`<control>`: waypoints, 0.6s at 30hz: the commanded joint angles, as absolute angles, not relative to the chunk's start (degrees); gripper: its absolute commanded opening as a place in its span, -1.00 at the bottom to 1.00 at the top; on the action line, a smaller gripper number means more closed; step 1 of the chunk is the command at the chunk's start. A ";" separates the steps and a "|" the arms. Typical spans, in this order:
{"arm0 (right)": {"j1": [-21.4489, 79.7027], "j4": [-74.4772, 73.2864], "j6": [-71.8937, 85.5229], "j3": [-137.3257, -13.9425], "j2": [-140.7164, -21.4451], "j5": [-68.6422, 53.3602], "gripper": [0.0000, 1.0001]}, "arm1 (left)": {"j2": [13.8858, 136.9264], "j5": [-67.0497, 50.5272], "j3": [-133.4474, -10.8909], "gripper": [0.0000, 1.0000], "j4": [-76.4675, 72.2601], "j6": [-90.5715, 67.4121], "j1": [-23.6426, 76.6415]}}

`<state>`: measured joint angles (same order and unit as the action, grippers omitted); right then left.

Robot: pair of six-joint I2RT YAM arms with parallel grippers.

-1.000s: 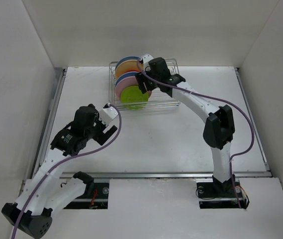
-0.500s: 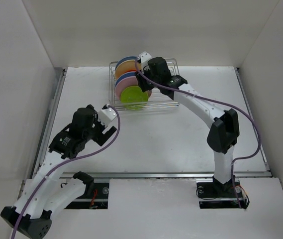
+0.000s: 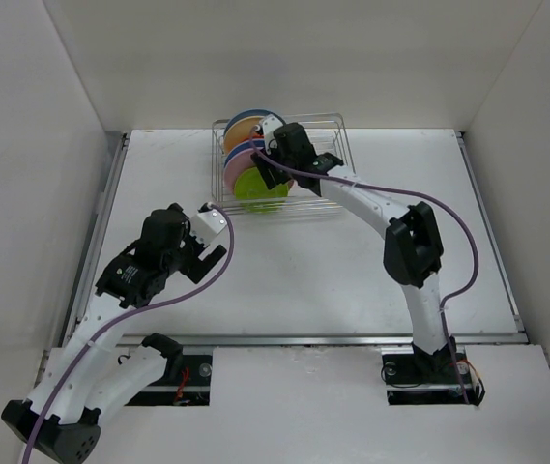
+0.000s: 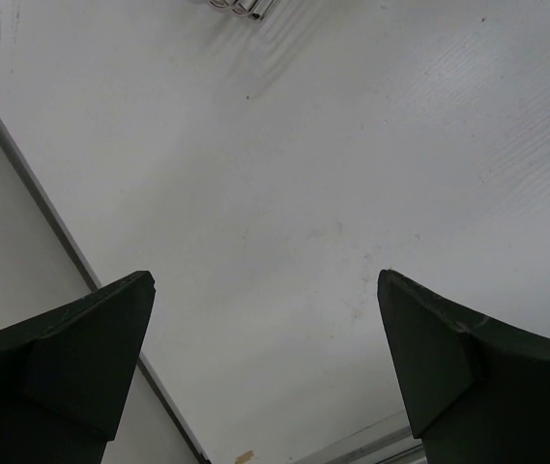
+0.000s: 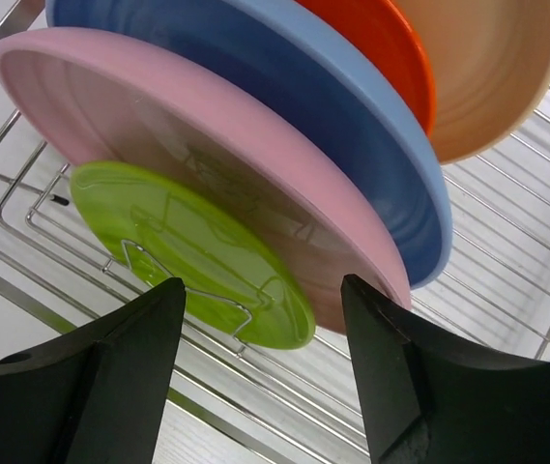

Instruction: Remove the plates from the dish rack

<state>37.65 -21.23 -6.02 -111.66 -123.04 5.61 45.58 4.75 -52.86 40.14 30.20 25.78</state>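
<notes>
tabletop (image 3: 352, 261) white, perhaps scuffed; walls (image 3: 255, 58) pale

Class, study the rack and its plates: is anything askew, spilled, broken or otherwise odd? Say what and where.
Nothing stands out. The plates all stand on edge in the rack, leaning the same way, none fallen or visibly cracked.

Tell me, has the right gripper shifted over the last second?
Yes. The right gripper has slid left across the dish rack, away from its right rim and closer over the plates.
</notes>
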 commanded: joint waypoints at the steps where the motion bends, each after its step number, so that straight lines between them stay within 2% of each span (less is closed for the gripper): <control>1: 37.88 -16.00 -6.50 -113.64 -124.45 6.42 0.44 | 45.35 2.82 -52.47 1.00 40.25 30.76 25.93; 9: 37.88 -17.14 -6.50 -116.81 -129.64 2.91 0.40 | 45.35 2.81 -52.99 1.00 40.78 30.23 25.93; 12: 37.36 -17.14 -6.50 -114.97 -127.98 1.32 0.05 | 45.35 2.20 -53.00 1.00 40.78 30.23 25.93; 13: 37.35 -17.14 -6.50 -114.18 -127.10 0.80 -0.18 | 45.35 2.20 -53.00 1.00 41.30 30.23 25.93; 15: 37.35 -16.53 -6.50 -112.07 -124.90 0.18 -0.39 | 45.35 2.20 -53.00 1.00 41.31 30.23 25.93; 16: 37.35 -17.13 -7.20 -112.06 -122.63 0.18 -0.59 | 45.35 2.20 -53.00 1.00 41.31 30.23 25.93; 18: 38.93 -17.84 -8.26 -112.06 -120.33 2.71 -0.75 | 44.74 2.20 -53.53 1.00 41.83 30.23 25.93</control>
